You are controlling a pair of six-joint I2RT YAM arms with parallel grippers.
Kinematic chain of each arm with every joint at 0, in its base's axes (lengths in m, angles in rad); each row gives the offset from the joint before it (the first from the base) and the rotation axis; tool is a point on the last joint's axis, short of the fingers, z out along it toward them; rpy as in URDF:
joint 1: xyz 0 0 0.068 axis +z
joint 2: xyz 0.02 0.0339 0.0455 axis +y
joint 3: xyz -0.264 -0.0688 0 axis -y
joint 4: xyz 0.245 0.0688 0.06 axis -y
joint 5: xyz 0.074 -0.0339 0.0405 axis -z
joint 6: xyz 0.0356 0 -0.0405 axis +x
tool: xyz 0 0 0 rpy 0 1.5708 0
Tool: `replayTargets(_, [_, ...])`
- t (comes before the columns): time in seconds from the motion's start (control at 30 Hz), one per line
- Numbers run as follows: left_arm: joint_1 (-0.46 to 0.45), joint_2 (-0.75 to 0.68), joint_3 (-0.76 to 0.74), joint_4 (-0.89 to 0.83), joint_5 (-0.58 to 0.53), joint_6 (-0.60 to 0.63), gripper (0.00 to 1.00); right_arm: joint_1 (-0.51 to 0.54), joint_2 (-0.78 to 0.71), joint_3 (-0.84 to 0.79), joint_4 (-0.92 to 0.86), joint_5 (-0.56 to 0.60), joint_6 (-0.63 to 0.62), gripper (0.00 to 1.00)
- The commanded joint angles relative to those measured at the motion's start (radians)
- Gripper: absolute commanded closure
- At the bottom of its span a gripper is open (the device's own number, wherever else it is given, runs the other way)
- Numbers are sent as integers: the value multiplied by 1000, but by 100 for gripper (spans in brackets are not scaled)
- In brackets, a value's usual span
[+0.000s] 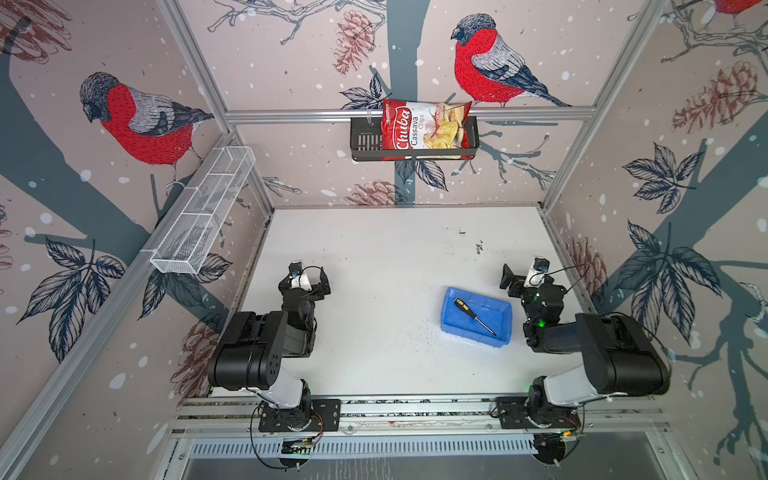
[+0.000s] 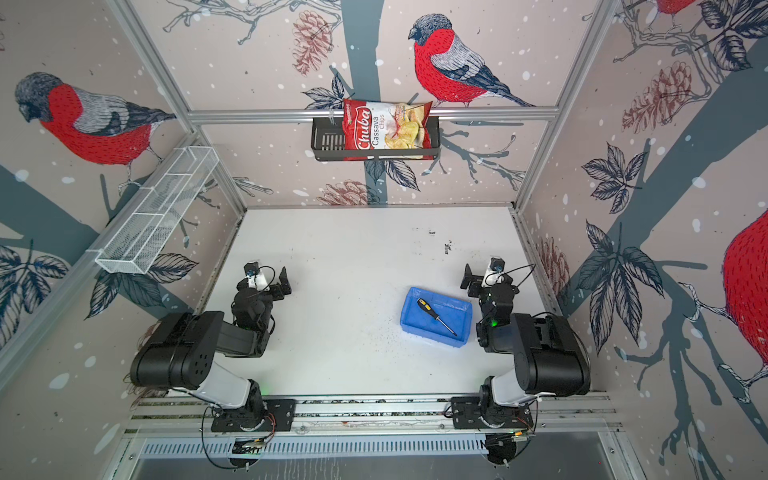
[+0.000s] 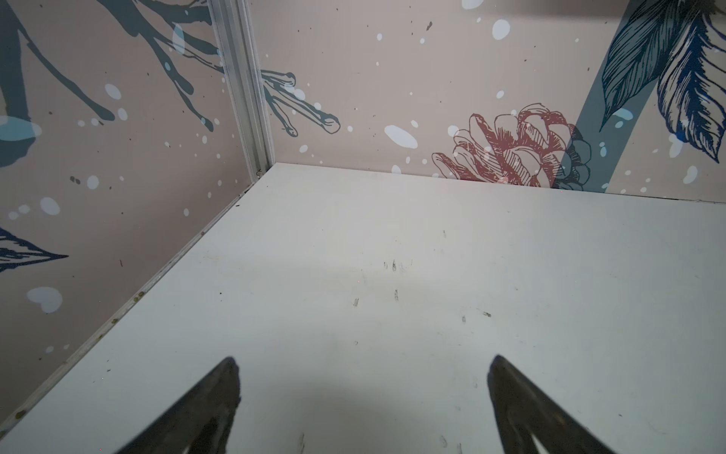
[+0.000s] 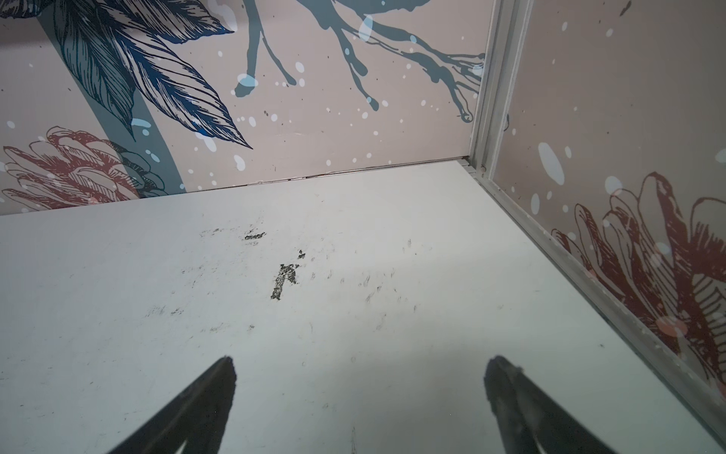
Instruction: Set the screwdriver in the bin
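White scuffed tabletop [image 1: 374,291], bird-print walls [image 1: 291,62]

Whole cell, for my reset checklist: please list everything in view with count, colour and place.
screwdriver: one, black handle with yellow marks, lying diagonally inside the bin
bin: one, bright blue, on the right half of the table
chips bag: one, red and white, standing in the basket
basket: one, black, hung on the back wall rail
wire rack: one, white, mounted along the left wall
table: one, white and scuffed, under everything
left end effector: one, black, open, holding nothing, over bare table on the left
right end effector: one, black, open, holding nothing, over bare table on the right, apart from the bin
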Motion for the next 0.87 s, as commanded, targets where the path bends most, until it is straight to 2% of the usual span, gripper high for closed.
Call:
replayTargets(0.0, [-3, 1, 0, 55, -11, 13, 3, 1, 1, 4, 22, -4, 18, 0])
replayTargets(0.17, [-5, 1, 4, 50, -5, 18, 3, 6, 1, 5, 22, 7, 16, 1])
replayTargets(0.27, [-9, 3, 25, 14, 54, 46, 3, 15, 2, 7, 18, 30, 13, 1])
replayTargets(0.83, [-13, 3, 25, 12, 53, 50, 3, 17, 3, 7, 19, 33, 10, 0])
